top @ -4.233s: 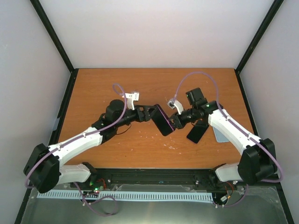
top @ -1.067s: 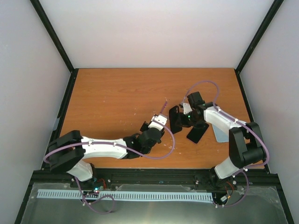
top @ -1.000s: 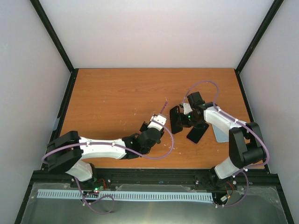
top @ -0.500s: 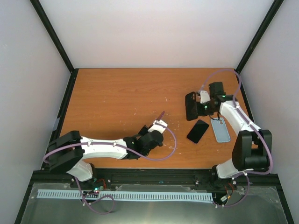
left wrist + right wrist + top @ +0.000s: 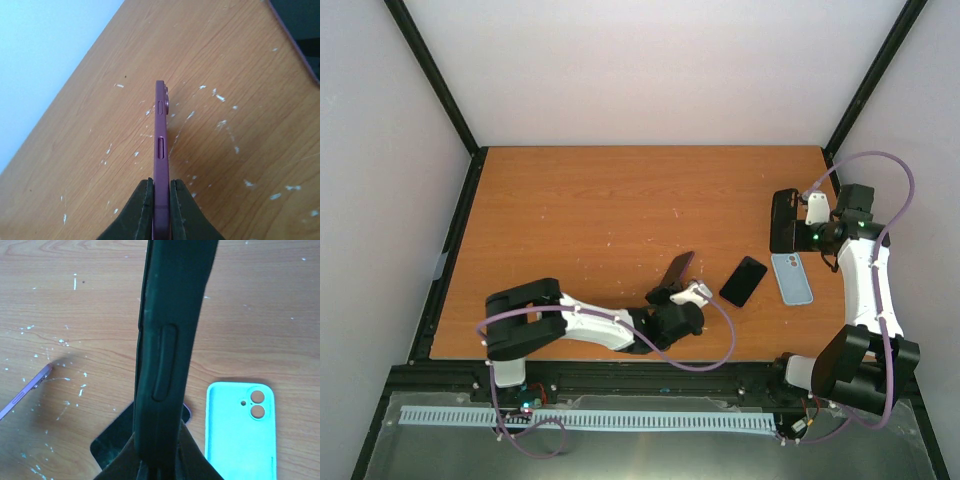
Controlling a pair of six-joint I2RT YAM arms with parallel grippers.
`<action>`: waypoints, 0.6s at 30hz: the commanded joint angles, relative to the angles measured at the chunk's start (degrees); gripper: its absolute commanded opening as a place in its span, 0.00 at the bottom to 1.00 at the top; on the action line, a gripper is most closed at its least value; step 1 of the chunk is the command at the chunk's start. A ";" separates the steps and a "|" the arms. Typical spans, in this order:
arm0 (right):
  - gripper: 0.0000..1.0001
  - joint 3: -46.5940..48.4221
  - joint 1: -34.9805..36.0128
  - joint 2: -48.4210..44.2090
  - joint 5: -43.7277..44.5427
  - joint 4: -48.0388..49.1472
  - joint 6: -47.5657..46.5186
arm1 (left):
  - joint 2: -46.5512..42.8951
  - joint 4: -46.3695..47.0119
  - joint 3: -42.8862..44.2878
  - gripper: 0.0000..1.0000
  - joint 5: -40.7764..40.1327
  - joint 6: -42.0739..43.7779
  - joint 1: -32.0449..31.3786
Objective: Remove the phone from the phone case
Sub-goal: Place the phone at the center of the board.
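Note:
The purple phone (image 5: 160, 145) stands bare and edge-on, with my left gripper (image 5: 160, 187) shut on its lower end. From the top view, this phone (image 5: 678, 270) tilts up over the front middle of the table, and the left gripper (image 5: 665, 292) is just below it. My right gripper (image 5: 160, 460) is shut on the empty dark phone case (image 5: 170, 335), held upright. In the top view the case (image 5: 783, 220) hangs at the right side of the table, far from the phone, with the right gripper (image 5: 798, 228) beside it.
A dark phone (image 5: 743, 281) lies flat, screen up, right of the purple phone. A light blue case (image 5: 791, 278) lies next to it, camera holes showing (image 5: 240, 430). Black frame posts and white walls ring the wooden table (image 5: 580, 210).
The right arm has carried the dark case right and back, away from the middle. The left arm has moved down toward the front edge and taken hold of the purple phone, now tilted up.

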 commanded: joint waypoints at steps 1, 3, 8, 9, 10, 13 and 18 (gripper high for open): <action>0.03 -1.07 -2.49 -0.62 -1.63 -2.37 -4.00 | 5.43 5.41 2.88 0.01 -4.05 7.72 -3.40; 0.03 -1.09 -2.97 -0.28 -2.52 -2.90 -4.03 | 7.93 4.93 3.81 0.03 -4.57 8.13 -4.52; 0.03 -1.46 -3.04 -0.09 -2.57 -2.66 -2.27 | 13.04 4.69 5.38 0.17 -5.76 8.60 -6.91; 0.03 -1.56 -3.04 -0.08 -2.77 -2.64 -2.13 | 13.52 4.65 5.46 0.18 -5.62 8.29 -7.10; 0.03 -1.66 -3.04 -0.07 -2.80 -2.64 -2.07 | 13.91 4.54 5.58 0.18 -5.44 7.84 -7.20; 0.03 -2.08 -3.04 0.05 -1.87 -2.59 -1.98 | 13.89 3.30 5.82 0.21 -3.84 5.89 -7.27; 0.03 -2.30 -3.12 0.69 -0.72 -3.24 -2.97 | 12.47 1.09 6.01 0.31 -0.65 2.63 -7.27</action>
